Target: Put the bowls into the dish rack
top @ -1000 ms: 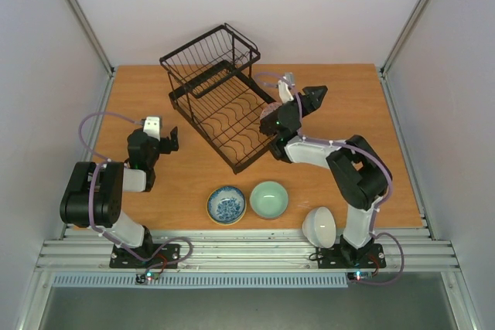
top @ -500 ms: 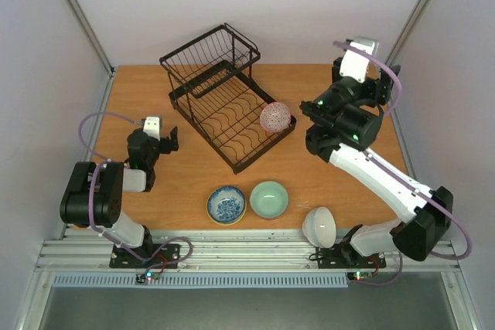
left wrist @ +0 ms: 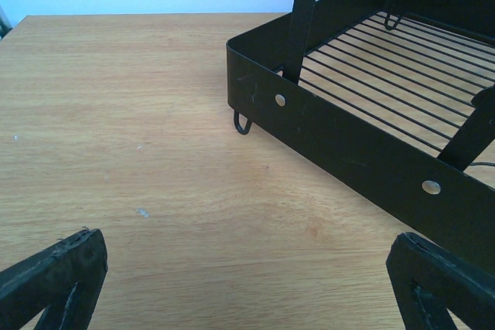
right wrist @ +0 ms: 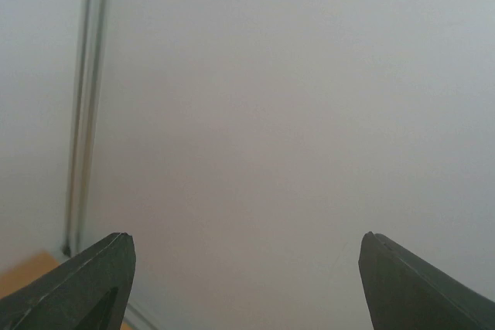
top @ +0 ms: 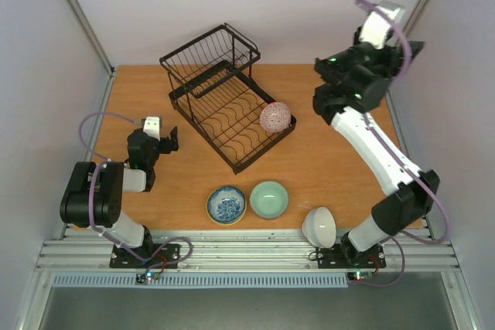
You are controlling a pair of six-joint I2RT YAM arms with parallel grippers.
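Observation:
The black wire dish rack (top: pixel 207 96) stands at the back middle of the table. The pink-red patterned bowl (top: pixel 275 117) stands on edge in the rack's near right end. The blue-and-white bowl (top: pixel 226 204) and the pale green bowl (top: pixel 269 199) sit side by side in front. The white bowl (top: pixel 319 226) leans by the right arm's base. My right gripper (top: pixel 412 45) is raised high at the far right, open and empty, facing the wall (right wrist: pixel 247 284). My left gripper (top: pixel 172 141) (left wrist: pixel 247 284) is open and empty, low over the table left of the rack.
The rack's solid black base wall (left wrist: pixel 356 152) fills the right of the left wrist view, a short way ahead of the left fingers. A raised wire basket (top: pixel 210 53) tops the rack's far end. Enclosure walls stand close on the right and behind.
My right arm has swung up and back from the rack's right end towards the far right wall. The pink-red bowl stays standing in the rack. The left arm has not moved.

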